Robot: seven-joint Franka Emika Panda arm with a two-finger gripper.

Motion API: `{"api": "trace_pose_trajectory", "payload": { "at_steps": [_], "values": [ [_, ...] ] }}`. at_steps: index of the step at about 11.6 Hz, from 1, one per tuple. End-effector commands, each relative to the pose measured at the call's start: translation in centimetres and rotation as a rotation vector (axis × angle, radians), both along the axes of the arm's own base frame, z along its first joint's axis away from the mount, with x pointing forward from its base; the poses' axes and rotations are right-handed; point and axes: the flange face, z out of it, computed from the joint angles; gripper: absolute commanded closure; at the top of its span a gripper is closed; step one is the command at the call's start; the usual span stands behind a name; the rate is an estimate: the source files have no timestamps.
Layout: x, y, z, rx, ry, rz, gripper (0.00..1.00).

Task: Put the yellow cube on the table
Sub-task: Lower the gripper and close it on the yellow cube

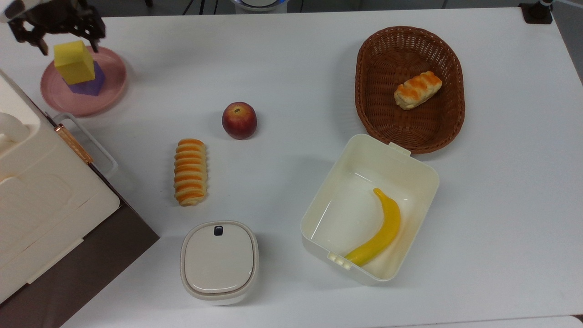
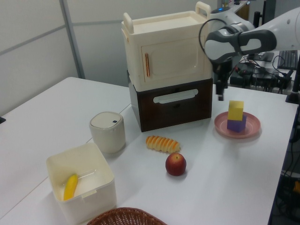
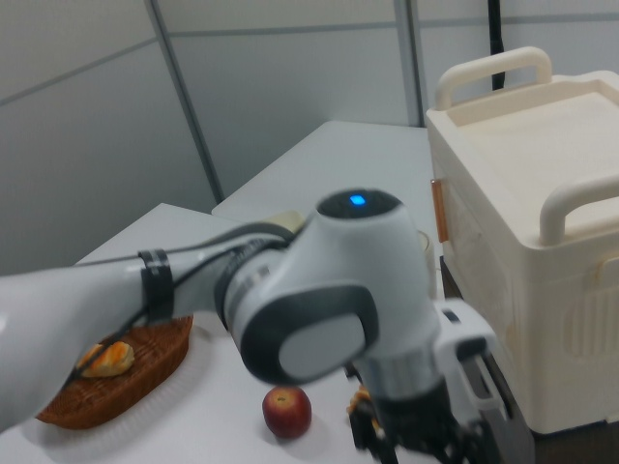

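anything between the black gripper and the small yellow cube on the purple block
Nothing: in the top view the gripper hangs open around the yellow cube's top edge, with only air between.

The claw (image 1: 68, 45) points straight down, its two fingers spread apart and holding nothing. Above the claw, the white wrist bends sideways into the forearm.

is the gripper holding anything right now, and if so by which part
Nothing is held. The gripper is open above the yellow cube, which sits on the purple cube.
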Motion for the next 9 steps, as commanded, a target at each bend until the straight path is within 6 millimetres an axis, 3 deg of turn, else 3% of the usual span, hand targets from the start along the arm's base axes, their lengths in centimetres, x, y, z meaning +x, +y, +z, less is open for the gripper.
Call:
{"api": "trace_pose_trajectory", "payload": {
  "at_steps": [1, 2, 4, 6, 9],
  "values": [
    [-4.0, -4.5, -2.6, 0.028, 0.081, 0.183, 0.0],
    [-4.9, -5.5, -3.7, 0.045, 0.097, 0.219, 0.0],
    [-5.8, -5.5, -6.4, 0.069, 0.117, 0.222, 0.0],
    [-5.8, -5.9, -8.3, 0.077, 0.114, 0.209, 0.0],
    [-5.2, -5.9, -8.4, 0.074, 0.094, 0.164, 0.0]
  ]
}}
